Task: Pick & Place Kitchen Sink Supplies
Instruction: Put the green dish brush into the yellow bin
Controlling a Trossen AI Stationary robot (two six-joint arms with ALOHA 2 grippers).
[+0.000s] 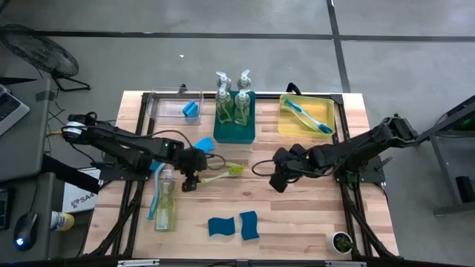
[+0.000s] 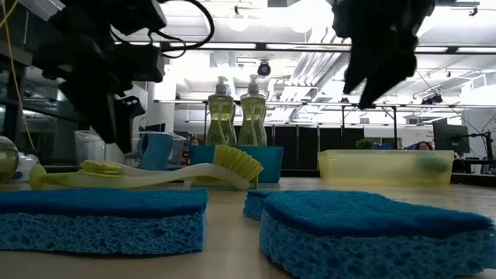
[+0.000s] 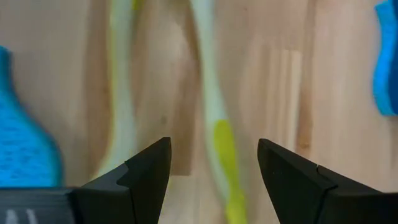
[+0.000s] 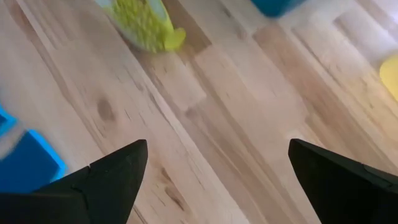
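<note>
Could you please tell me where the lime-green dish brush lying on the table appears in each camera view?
High view: lime-green long-handled dish brush at table centre, by the left gripper.
Low view: left of middle, behind the blue sponges.
Left wrist view: handle between the fingers.
Right wrist view: bristle head only.
Shared landmark: teal bin.

The tabletop [image 1: 297,200] was pale wood planks in a black frame, standing on a grey concrete floor [image 1: 223,52] crossed by dark seams. A fan [image 1: 37,48] stood on the floor to one side, with a keyboard [image 1: 11,107] and a mouse [image 1: 21,239] on a side desk nearby. Beyond the tabletop, long ceiling lights [image 2: 263,48] glared over a row of dark windows [image 2: 310,136], and a monitor [image 2: 451,136] stood at the far edge.
</note>
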